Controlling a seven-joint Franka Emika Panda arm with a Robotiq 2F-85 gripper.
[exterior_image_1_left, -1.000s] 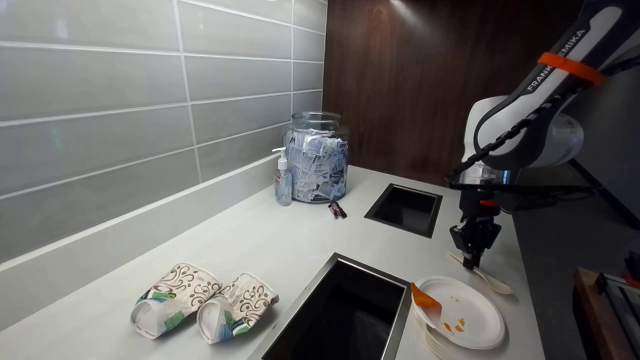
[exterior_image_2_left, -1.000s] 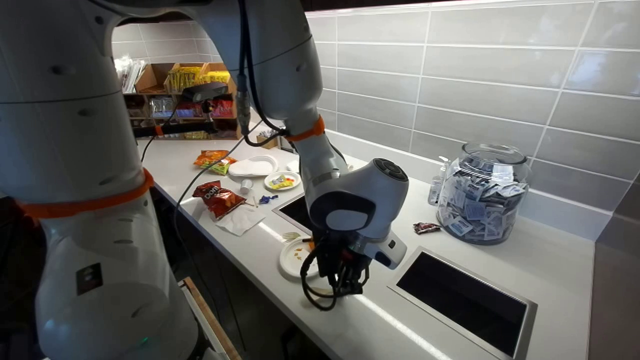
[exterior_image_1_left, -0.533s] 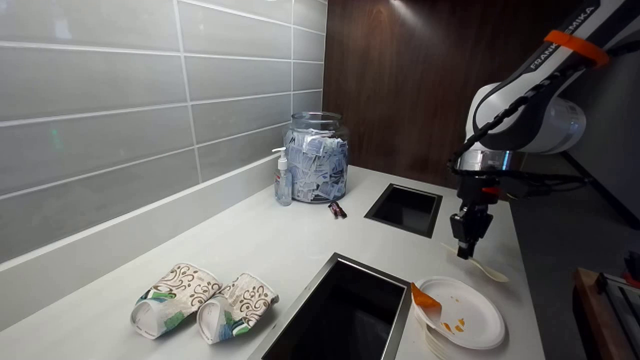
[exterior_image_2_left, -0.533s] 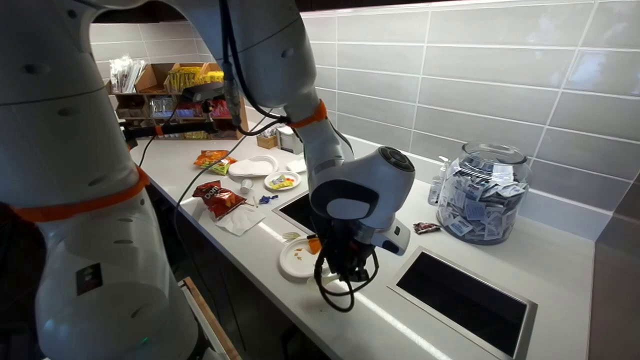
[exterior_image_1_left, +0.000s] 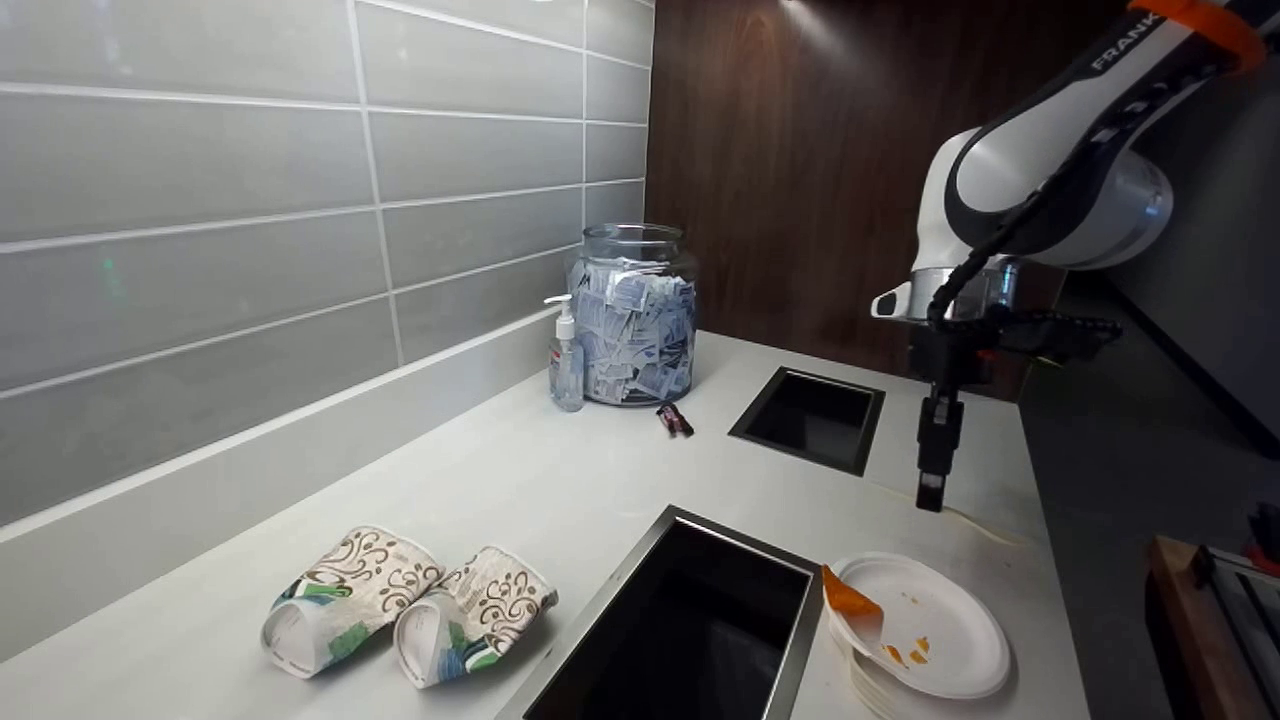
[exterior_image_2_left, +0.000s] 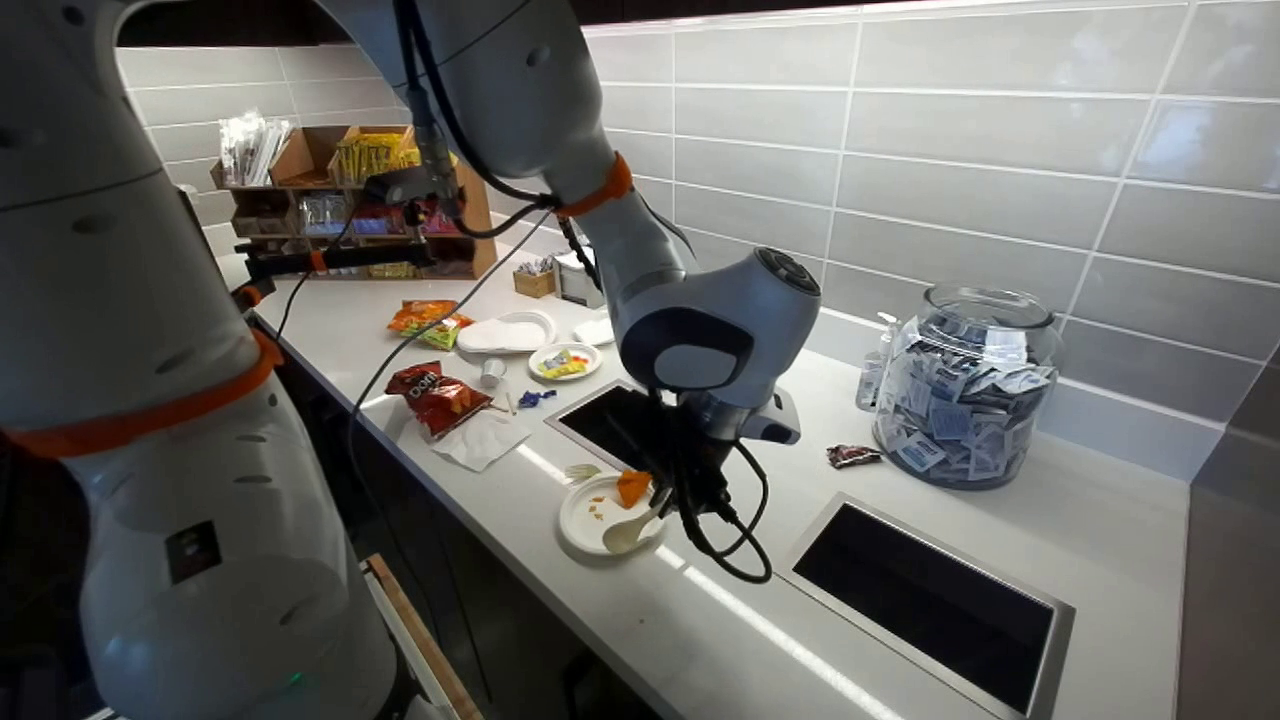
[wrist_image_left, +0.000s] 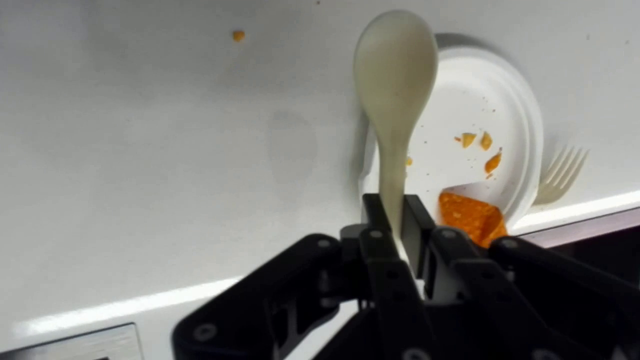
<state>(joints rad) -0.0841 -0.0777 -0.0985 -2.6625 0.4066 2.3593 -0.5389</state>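
The end effector is clenched on the handle of a pale spoon, whose bowl juts out beyond the fingertips. The spoon appears to hang above the desk; in an exterior view that is the right side, near the far rim of a plate. I'd worry about the grip first: the pads pinch only a short stretch of slim handle, so a knock on that long overhang could twist the spoon or work it loose. Swung low and near, the bowl could sweep away the orange chip at the plate's left edge. A fork seems tucked partly under the rim, so a bump might rock the plate. Left of the plate sits a metal-framed black rectangle; I can't tell whether it's a hole, but if so, a dropped spoon could vanish inside.
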